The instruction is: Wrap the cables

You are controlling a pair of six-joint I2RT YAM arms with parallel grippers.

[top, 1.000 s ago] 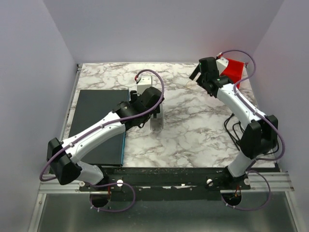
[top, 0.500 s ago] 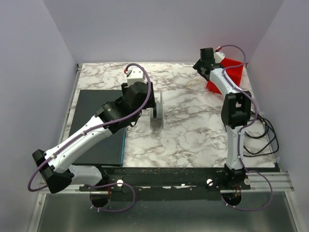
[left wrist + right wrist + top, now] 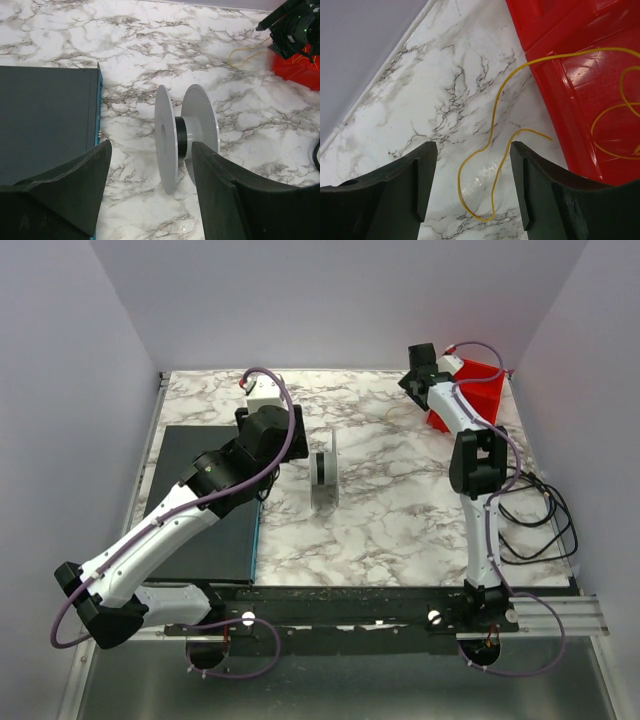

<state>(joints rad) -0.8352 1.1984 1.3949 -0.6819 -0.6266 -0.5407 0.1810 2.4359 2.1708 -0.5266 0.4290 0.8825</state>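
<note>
The right claw (image 3: 472, 172), wide and empty, hovers over the thin wire (image 3: 492, 125) trailing from a red bin (image 3: 580, 30) onto the bench (image 3: 445, 75), apparently poised to grab it, while the open left claw (image 3: 150, 170) faces the spool (image 3: 185, 135).

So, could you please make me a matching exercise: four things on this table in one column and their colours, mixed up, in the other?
Things:
1. spool
2. cable
3. bin
4. flat box

Colours:
A. red
B. dark grey with a blue edge
C. yellow
D. white with a black core

Pairs: 1-D, 2-C, 3-A, 4-B
</note>
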